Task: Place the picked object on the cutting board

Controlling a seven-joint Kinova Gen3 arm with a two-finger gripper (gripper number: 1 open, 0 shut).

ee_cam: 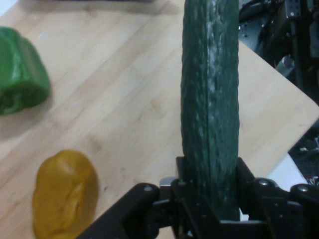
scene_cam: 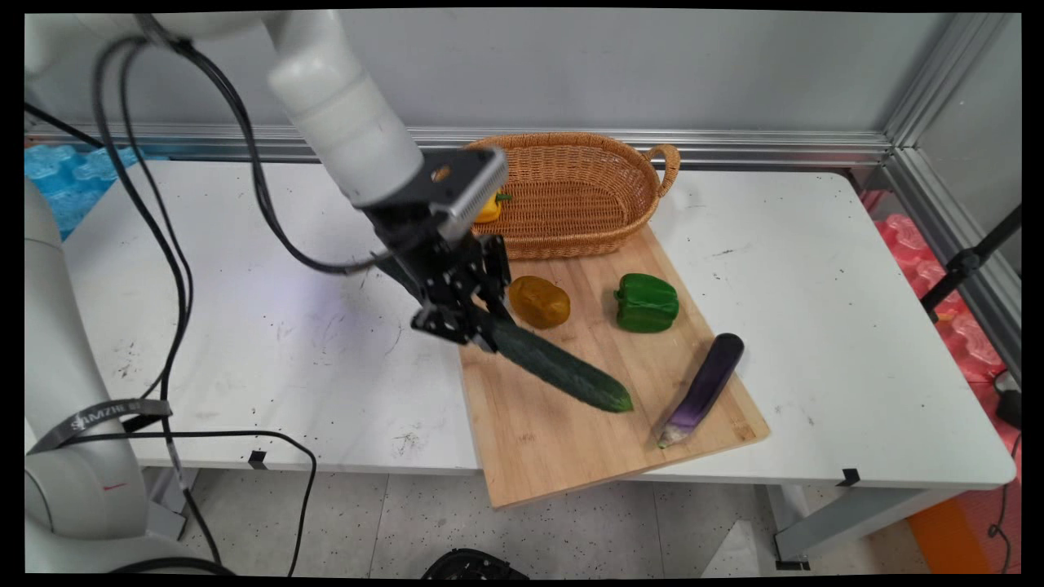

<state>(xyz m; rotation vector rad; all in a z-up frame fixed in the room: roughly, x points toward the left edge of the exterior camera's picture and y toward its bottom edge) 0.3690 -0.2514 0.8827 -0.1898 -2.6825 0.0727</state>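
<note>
My black gripper (scene_cam: 477, 326) is shut on one end of a long dark green cucumber (scene_cam: 563, 371), which slants down to the right over the wooden cutting board (scene_cam: 571, 440). In the hand view the cucumber (ee_cam: 210, 99) runs straight up between the fingers (ee_cam: 184, 199), above the board (ee_cam: 129, 99). A yellow-brown potato (scene_cam: 539, 301) lies on the board just right of the gripper, also seen low on the left as the potato (ee_cam: 65, 194). A green bell pepper (scene_cam: 646, 302) sits further right; the pepper (ee_cam: 20, 77) shows at the left edge of the hand view.
A purple eggplant (scene_cam: 705, 387) lies near the board's right edge. A wicker basket (scene_cam: 579, 191) stands behind the board with a yellow item (scene_cam: 489, 208) inside, partly hidden by the hand. Black cables (scene_cam: 171, 269) hang at the left. The board overhangs the table's front edge.
</note>
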